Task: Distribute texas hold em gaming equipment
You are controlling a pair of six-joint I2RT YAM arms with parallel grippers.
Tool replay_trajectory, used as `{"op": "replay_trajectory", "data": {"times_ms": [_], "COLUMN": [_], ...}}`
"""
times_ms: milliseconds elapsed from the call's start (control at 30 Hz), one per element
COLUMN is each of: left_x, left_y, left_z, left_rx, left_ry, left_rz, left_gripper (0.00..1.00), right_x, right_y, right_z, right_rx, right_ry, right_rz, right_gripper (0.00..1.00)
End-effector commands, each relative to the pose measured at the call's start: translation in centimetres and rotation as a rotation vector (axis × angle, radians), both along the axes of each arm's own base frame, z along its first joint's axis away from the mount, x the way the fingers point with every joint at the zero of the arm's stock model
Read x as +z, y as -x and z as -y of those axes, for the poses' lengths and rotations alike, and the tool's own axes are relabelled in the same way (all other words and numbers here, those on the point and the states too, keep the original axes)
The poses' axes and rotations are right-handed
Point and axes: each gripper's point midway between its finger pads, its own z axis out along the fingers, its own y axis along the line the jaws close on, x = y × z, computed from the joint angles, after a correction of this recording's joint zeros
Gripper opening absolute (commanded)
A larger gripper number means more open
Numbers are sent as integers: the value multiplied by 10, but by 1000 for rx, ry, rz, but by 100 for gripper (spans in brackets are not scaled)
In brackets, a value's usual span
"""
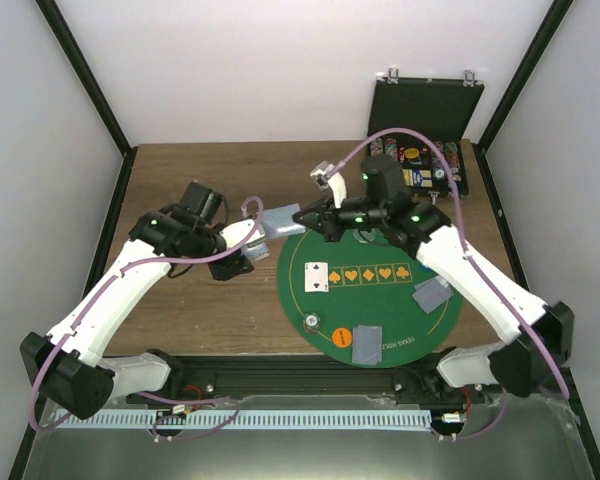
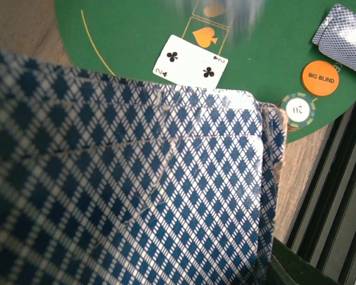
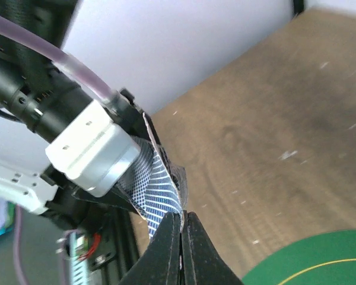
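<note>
1. A brown wood-grain table (image 1: 210, 180) is sitting inside a booth of plain white walls (image 1: 280, 70) with black frame posts (image 1: 80, 75) at the corners.
2. A round green felt mat (image 1: 380, 305) is lying flat on the table's right half. It is carrying a row of orange suit symbols.
3. A black hinged case (image 1: 425, 110) is standing open at the far right, with rows of chips inside.
4. The left end effector (image 1: 260, 235) is clamping a deck of cards (image 1: 280, 220) above the mat's far left edge. The backs are showing a blue-and-white diamond weave. The deck's long axis is running left to right, pointing at the other arm.
5. The right end effector (image 3: 181, 222) is pinching, fingers pressed together, the edge of the outermost card (image 3: 157, 190), which is bending away from the deck.
6. A two of clubs (image 1: 317, 277) is lying face up on the mat, with its long axis running near to far.
7. Two face-down piles (image 1: 432, 294) (image 1: 368, 344) are resting near the mat's right and near edges.
8. An orange disc (image 1: 341, 339) reading BIG BLIND and a striped chip (image 1: 310, 322) are lying flat near the mat's near edge.
</note>
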Motion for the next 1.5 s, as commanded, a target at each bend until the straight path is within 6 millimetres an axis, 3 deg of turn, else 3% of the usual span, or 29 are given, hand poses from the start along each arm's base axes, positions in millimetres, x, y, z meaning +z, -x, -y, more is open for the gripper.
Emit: {"op": "replay_trajectory", "data": {"times_ms": [0,133,267,467,567,700,833,900,1200,1467], "left_x": [-2,-2,-1,-2,-2,-3,-5,-5,-4,-5], "left_y": [-7,-9,-9,-9,-9,-8,-9,-9,-7,-8], "left_z": [-3,-5,-4,-5,-5,-6,-5,-4,-4,-4], "left_rx": [31,43,42,44,45,43,41,39,34,33], "left_ry": [-2,-3,1,-3,-4,-3,-1,-2,2,1], "left_rz": [8,9,9,-1,0,1,-4,-10,-9,-9], "left_gripper": [49,49,49,49,49,49,49,49,49,49], "right_x": [42,8,-36,-87,-134,-191,-234,-254,-288,-298], "right_y": [-8,-33,-55,-79,-87,-78,-36,-22,-16,-8], "right_z": [38,87,122,124,130,136,118,119,124,113], "right_rx": [-153,-321,-358,-275,-188,-79,138,207,252,284], "right_ry": [93,382,681,915,1061,1158,1124,1131,1225,1215], "right_rz": [292,545,747,976,1019,923,909,873,737,689], "right_gripper": [1,1,1,1,1,1,1,1,1,1]}}
